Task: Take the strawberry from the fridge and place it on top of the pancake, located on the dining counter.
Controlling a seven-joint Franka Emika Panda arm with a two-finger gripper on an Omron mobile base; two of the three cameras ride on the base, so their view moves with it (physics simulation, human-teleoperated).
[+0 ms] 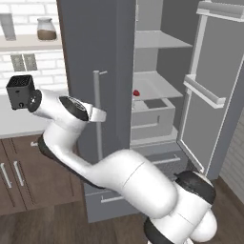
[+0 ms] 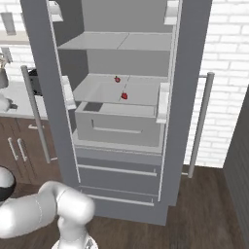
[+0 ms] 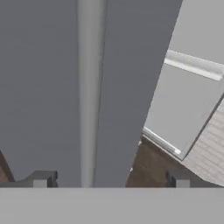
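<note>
Gripper spread wide, holding nothing; its two dark fingertips sit far apart with the left fridge door's edge and its thin silver handle rising between and ahead of them.

Fridge stands open, both doors swung out; the strawberry lies on the middle shelf, well beyond the fingers and off to their right, past the door edge; a second small red item sits farther back on the same shelf. Pancake and dining counter lie elsewhere, away from this spot.

Risks, as I judge them: the left door stands between fingers and berry, so a straight reach would strike the slab or snag the handle; a small rounded fruit on a smooth shelf may roll from a glancing touch, or drop into the open bin below its front edge.

Materials: door matte grey, flat and hard-edged; handle a slim satin bar; shelves pale, smooth, square-cornered; berry glossy red, rounded.
</note>
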